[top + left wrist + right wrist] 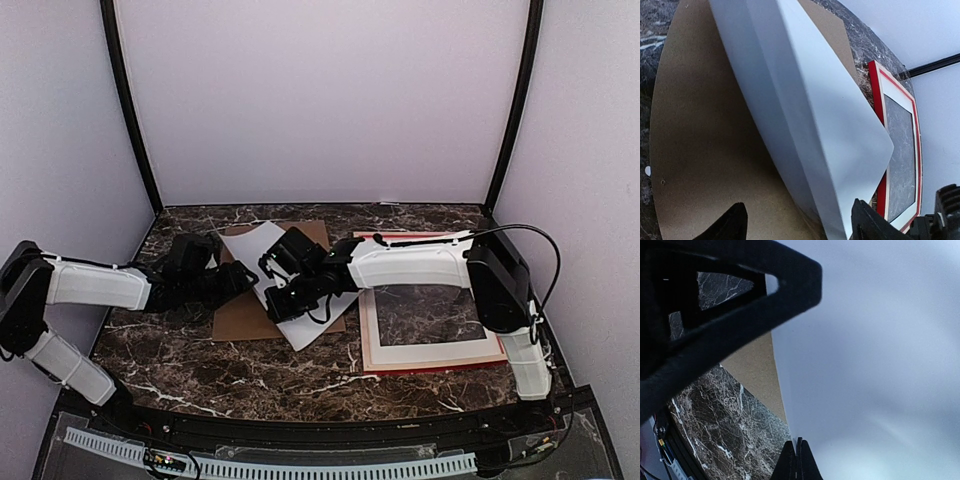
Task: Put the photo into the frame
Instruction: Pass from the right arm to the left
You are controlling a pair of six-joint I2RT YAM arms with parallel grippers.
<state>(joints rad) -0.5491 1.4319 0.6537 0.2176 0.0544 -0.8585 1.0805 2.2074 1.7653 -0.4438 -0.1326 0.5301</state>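
Observation:
A white sheet (pixel 300 325), the photo with its plain back showing and no print visible, lies tilted over the brown backing board (pixel 238 318). My right gripper (pixel 274 292) is shut on the sheet's edge, as the right wrist view (pixel 797 460) shows, with the sheet (pixel 875 365) filling that view. My left gripper (pixel 252 276) is open; in its wrist view (pixel 800 225) the sheet's lifted edge (pixel 830 110) runs between the two fingers. The frame (pixel 432 352) lies flat at the right, pale back up with a red rim, and it also shows in the left wrist view (pixel 881 95).
The backing board (pixel 705 140) lies flat on the dark marble table (pixel 180 360). White walls enclose the table, with black posts at the back corners. The two grippers are close together over the board. A black cable (pixel 545 250) loops above the right arm.

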